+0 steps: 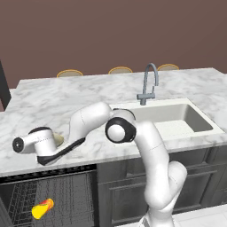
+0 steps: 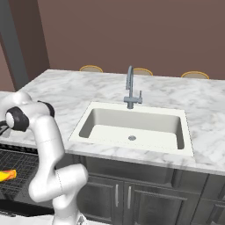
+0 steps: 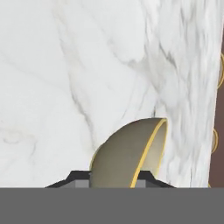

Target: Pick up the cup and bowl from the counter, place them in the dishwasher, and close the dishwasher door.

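Two finger tips flank bowl (image 3: 127, 155) in hand view — grip uncertain; left base view shows cup (image 1: 42, 209) in dishwasher (image 1: 48, 195) rack; counter (image 1: 44, 106) open around.

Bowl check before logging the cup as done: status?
Gripper shut on bowl, above counter. Cup lies in open dishwasher. Nothing in the way.

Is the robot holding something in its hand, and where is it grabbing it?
It looks like the gripper holds the bowl by its rim, tipped on edge above the counter; the contact itself is hidden.
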Controlling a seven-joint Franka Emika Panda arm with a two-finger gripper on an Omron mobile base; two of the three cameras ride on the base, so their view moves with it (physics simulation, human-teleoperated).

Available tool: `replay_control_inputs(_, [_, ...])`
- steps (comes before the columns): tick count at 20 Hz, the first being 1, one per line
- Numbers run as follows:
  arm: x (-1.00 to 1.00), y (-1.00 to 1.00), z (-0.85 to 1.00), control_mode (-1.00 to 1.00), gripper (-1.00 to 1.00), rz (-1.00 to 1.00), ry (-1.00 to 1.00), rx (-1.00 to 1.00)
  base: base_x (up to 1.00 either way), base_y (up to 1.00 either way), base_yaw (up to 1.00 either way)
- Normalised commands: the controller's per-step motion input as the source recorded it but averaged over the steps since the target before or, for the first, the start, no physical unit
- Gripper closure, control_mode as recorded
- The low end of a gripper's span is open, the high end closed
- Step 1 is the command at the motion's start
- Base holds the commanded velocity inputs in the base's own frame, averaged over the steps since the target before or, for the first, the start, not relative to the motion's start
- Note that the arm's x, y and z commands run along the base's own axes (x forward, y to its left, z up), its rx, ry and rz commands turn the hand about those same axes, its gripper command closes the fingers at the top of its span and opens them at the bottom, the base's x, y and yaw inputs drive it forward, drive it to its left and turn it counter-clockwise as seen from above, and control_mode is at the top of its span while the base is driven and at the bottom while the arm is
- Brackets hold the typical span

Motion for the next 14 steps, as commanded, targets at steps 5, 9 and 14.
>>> replay_control_inputs(5, [0.05, 0.3, -0.15, -1.0, 1.0, 0.0, 0.0, 0.0, 0.0, 0.0, 0.0])
replay_control_inputs(9, [-0.61, 0.55, 0.0, -1.0, 1.0, 0.0, -0.03, -0.04, 0.0, 0.0, 0.0])
replay_control_inputs(14, [-0.84, 0.09, 0.0, -1.0, 1.0, 0.0, -0.09, -0.05, 0.0, 0.0, 0.0])
